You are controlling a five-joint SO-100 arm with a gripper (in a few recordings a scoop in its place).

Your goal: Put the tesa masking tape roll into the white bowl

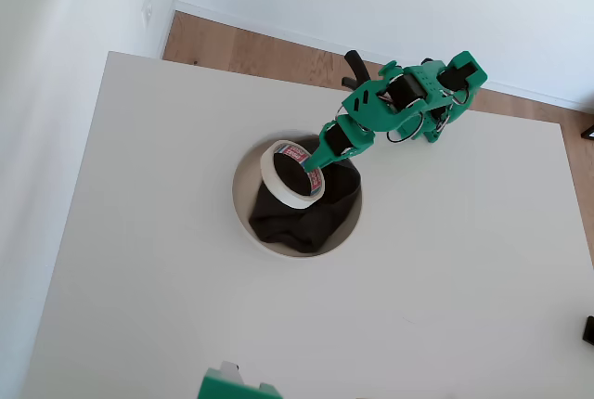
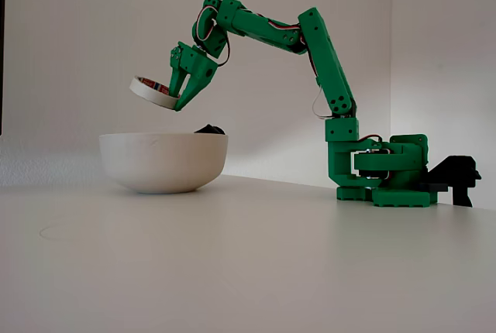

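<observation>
**White desk, tape roll held over the bowl**

White walls close in this room on two sides, with a strip of wooden floor showing past the far edge of the desk (image 1: 445, 278) in the overhead view. My green arm (image 2: 325, 62) stands bolted at the desk's edge and reaches out and down.

My jaws (image 2: 180, 102) are closed on the tesa masking tape roll (image 2: 153, 92), pinching its wall at the side nearest me, one finger inside the ring and one outside. In the fixed view the ring hangs in the air above the white bowl (image 2: 163, 163), clear of its rim, and it is tilted: the held side sits lower, the free side higher, its flat face turned partly upward. From overhead the roll (image 1: 286, 179) lies over the bowl's (image 1: 243, 213) upper left part, its red-printed core visible. A dark cloth (image 1: 306, 213) sits inside the bowl, a bit of it peeking over the rim in the fixed view.
</observation>
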